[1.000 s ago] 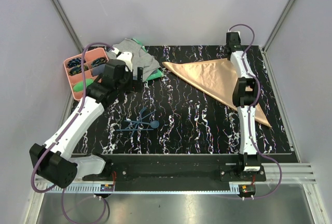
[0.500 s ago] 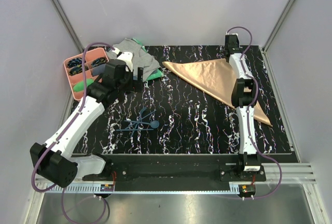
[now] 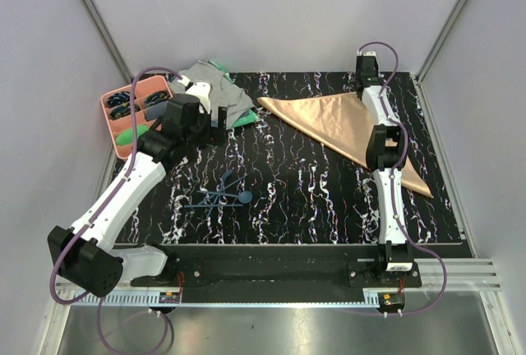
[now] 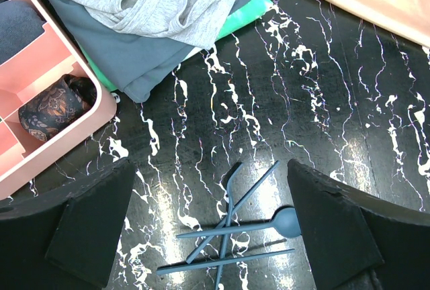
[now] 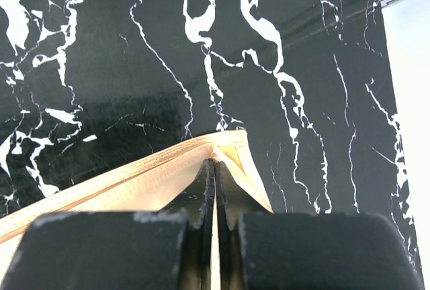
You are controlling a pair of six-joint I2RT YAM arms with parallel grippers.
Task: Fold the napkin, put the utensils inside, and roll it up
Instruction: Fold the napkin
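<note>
The peach-orange napkin [image 3: 337, 121] lies folded into a triangle on the right half of the black marble table. My right gripper [image 3: 365, 84] is at its far corner. In the right wrist view the right gripper [image 5: 215, 162] is shut on the napkin [image 5: 134, 182], whose doubled edge is pinched between the jaws. Several dark blue utensils [image 3: 222, 195] lie crossed in a small pile at the centre left. My left gripper [image 3: 215, 121] hovers beyond them, near the grey cloth. In the left wrist view the left gripper [image 4: 209, 169] stands wide open above the utensils [image 4: 232, 236] and holds nothing.
A pink tray [image 3: 115, 129] with small dark items sits at the left edge. Beside it a grey cloth [image 3: 218, 92] lies on a green cloth [image 3: 240, 122]; both show in the left wrist view as grey cloth [image 4: 154, 1] and green cloth [image 4: 245, 18]. Walls enclose the table.
My right gripper has shifted slightly with the napkin's corner, and the napkin's near tip has slid a little. The left arm and utensils have not moved.
</note>
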